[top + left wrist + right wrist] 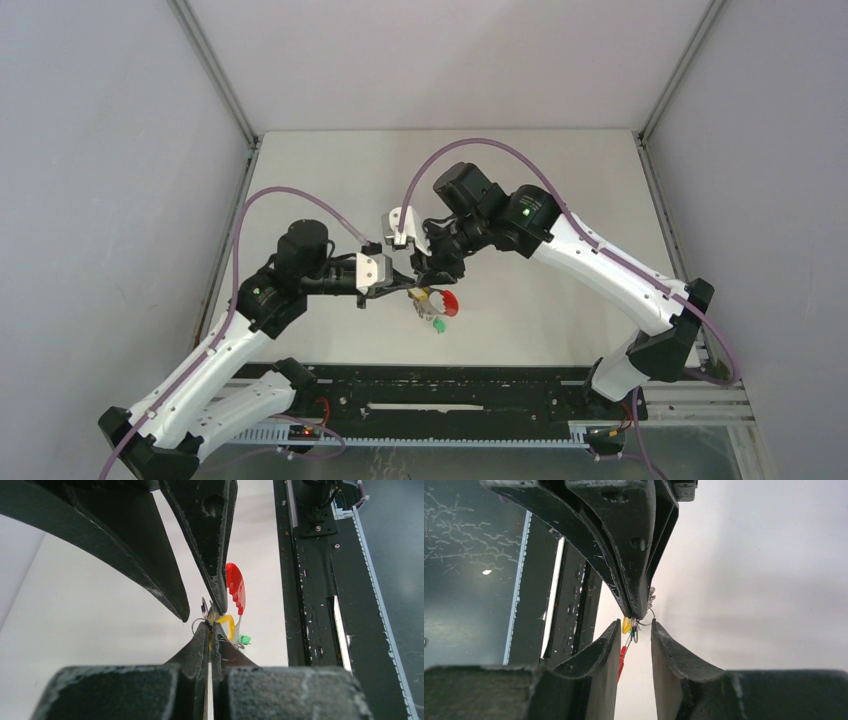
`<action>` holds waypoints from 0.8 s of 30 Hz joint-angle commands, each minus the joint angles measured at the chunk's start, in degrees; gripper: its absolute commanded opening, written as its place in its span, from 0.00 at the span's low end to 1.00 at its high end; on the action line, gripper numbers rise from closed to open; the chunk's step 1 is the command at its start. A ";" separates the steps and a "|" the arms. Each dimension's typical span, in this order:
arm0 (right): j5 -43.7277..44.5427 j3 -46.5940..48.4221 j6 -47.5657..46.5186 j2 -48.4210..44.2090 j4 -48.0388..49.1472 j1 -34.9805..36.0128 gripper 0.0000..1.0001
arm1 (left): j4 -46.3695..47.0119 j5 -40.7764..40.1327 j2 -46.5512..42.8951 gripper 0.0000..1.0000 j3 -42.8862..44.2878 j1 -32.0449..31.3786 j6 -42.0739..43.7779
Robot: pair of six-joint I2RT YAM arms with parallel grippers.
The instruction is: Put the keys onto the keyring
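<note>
White bench (560, 200) took up the middle; grey walls (100, 150) on three sides; metal corner posts (215, 70); black scuffed rail (450, 400) ran along near edge; slotted white duct (450, 437) below it.

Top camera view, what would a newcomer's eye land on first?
The left gripper and right gripper meet tip to tip over the table, a little toward the front from its middle. The left one is shut on the keyring, whose bright red section sits bunched with a yellow key head and a green key head; the right one's jaws stand apart around them.
</note>
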 commanded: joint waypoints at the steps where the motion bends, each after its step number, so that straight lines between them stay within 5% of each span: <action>1: 1.32 1.90 -0.55 0.35 -0.34 0.46 0.35 | 1.59 2.16 -1.08 0.00 3.13 0.31 0.93; 6: 0.36 3.80 -0.22 2.38 -1.46 0.72 0.00 | 1.69 2.31 -1.48 0.00 3.00 0.32 0.64; 10: 0.09 3.80 0.67 2.88 -1.57 0.77 0.00 | 2.02 2.26 -2.04 0.01 3.21 0.35 0.83; 14: -2.42 3.12 3.33 1.77 0.06 -0.69 0.00 | 1.90 0.28 -3.11 0.39 4.96 0.31 2.44; 24: -8.99 -19.74 19.62 -13.08 31.36 -3.29 0.00 | -3.85 0.99 -5.06 0.42 4.82 0.31 11.36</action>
